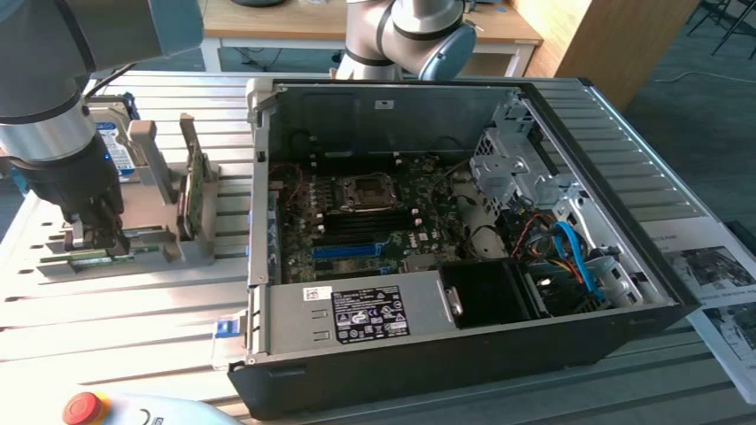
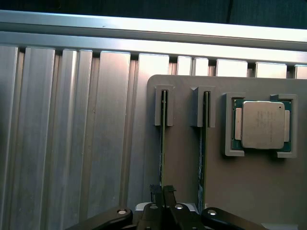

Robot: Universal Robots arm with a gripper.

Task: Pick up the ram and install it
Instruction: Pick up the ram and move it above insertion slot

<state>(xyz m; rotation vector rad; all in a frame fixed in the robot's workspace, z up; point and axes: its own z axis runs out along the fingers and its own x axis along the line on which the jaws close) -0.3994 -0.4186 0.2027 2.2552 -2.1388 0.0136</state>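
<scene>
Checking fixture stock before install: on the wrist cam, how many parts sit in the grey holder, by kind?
ram sticks: 2
CPU: 1
Total: 3

- Exterior view: strong glare on the slatted counter (image 1: pixel 119 310) toward 8 o'clock; computer case (image 1: pixel 473 359) interior shadowed.
- Wrist view: even light; bright rail (image 2: pixel 153 28) at 12 o'clock.

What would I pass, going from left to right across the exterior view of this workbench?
Black gripper on the grey robot arm → green card standing on edge → open black computer case → printed white paper sheets.
</scene>
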